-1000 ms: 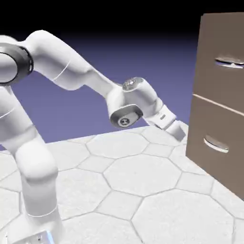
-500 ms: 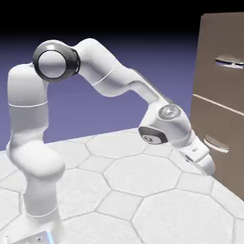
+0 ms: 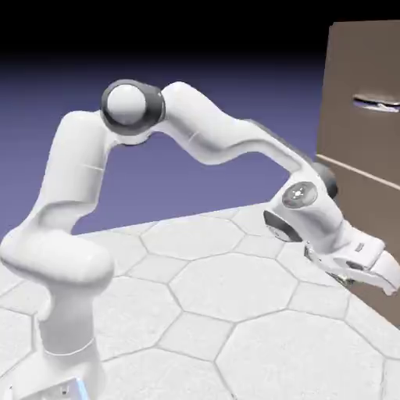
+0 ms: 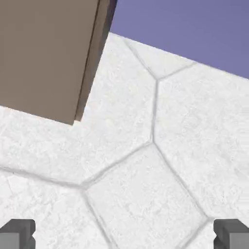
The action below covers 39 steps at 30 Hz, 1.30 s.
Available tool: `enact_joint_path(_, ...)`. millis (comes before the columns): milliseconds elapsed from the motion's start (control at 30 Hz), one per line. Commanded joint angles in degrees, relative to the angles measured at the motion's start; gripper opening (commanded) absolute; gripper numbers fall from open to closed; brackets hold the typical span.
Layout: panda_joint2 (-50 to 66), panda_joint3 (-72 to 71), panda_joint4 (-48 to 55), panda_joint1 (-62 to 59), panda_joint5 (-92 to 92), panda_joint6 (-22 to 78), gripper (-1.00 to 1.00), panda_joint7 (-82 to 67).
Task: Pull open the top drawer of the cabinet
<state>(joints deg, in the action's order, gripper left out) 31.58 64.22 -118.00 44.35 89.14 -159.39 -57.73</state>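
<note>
With no readable writing, the gripper (image 4: 124, 234) spreads open, empty, toward four o'clock in the exterior view.

The robot's arm (image 3: 207, 137) is glossy white, built of smooth, rounded, tube-like segments with thin pale seam lines. Farther up the arm from the hand (image 3: 361, 258), a dark grey ring circles a round white cap (image 3: 127, 105). Just beside the hand, the wrist bears a grey disc (image 3: 299, 194) with small light marks and dark grey curved trim. The hand's fingertips (image 4: 17, 233) are grey and blocky.
</note>
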Motion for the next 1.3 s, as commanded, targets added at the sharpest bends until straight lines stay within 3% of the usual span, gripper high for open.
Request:
enact_joint_path(0, 1.6, 1.6, 1.07, 1.09, 2.22, 0.36, 0.0, -2.5)
enact_joint_path(733, 36.75, 36.74, 24.6, 24.98, 51.0, 8.36, 0.0, -57.31)
enact_joint_path(1033, 38.77, 33.69, 38.34, 14.8, 49.4, 5.28, 0.0, -51.79)
enact_joint_path(1067, 38.77, 33.69, 38.34, 14.8, 49.4, 5.28, -1.0, -51.79)
enact_joint_path(1267, 38.02, 36.52, 27.97, 22.53, 51.2, 8.04, -1.0, -55.93)
